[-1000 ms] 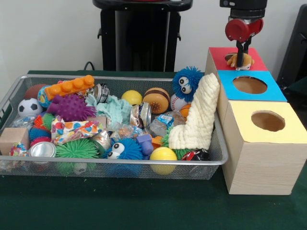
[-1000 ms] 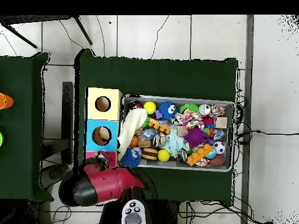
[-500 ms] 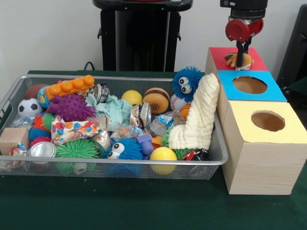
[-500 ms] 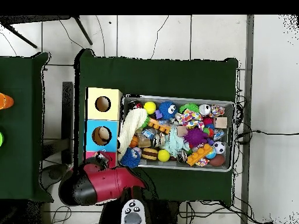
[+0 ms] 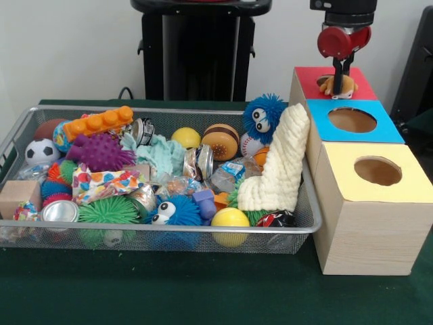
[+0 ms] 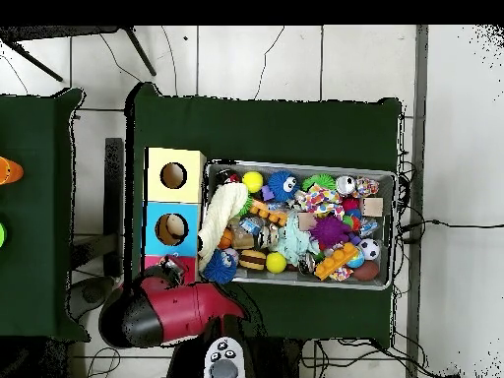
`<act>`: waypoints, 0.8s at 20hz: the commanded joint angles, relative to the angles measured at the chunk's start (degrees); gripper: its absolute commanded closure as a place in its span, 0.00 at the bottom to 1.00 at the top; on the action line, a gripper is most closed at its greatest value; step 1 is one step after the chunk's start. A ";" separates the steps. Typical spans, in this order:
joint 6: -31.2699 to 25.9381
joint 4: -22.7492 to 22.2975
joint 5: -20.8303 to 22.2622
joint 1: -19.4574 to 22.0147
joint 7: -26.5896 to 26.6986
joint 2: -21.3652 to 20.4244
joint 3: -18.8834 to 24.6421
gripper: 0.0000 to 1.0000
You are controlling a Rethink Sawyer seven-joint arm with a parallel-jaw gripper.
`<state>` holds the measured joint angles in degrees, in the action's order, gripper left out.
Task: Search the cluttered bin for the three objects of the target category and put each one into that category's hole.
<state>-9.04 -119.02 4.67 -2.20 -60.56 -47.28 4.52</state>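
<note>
Three wooden boxes stand in a row to the right of the bin, topped red (image 5: 365,87), blue (image 5: 389,130) and yellow (image 5: 413,184), each with a round hole. My gripper (image 5: 342,87) hangs straight down over the red box's hole, shut on a small orange-tan plush toy (image 5: 329,85) that rests at the hole's rim. In the overhead view the red arm (image 6: 167,313) covers the gripper and most of the red box. The wire bin (image 5: 169,229) is packed with toys.
A cream knitted cloth (image 5: 277,162) leans on the bin's right wall against the blue box. Beside it are a blue fuzzy ball with eyes (image 5: 262,116), a burger toy (image 5: 220,140) and yellow balls; a soccer ball (image 5: 40,152) and an orange block (image 5: 98,122) lie at the bin's left end.
</note>
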 commanded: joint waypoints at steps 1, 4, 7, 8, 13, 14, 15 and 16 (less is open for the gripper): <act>-5.30 -11.53 2.64 3.27 -12.16 15.35 -5.43 1.00; -1.37 -13.40 3.26 3.73 -13.03 14.37 -5.57 1.00; 4.33 -14.60 5.41 3.96 -12.86 13.94 -5.74 1.00; 7.37 -14.71 6.68 3.36 -12.84 14.06 -6.51 1.00; 11.29 -15.07 9.63 2.30 -10.02 13.75 -8.17 1.00; 11.86 -14.99 10.17 2.13 -9.46 13.88 -8.40 1.00; 11.50 -15.00 10.15 2.09 -9.16 13.93 -8.53 1.00; 10.71 -14.93 9.94 2.15 -8.88 14.17 -8.57 1.00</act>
<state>8.33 -125.14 8.70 -2.79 -60.57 -47.30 2.89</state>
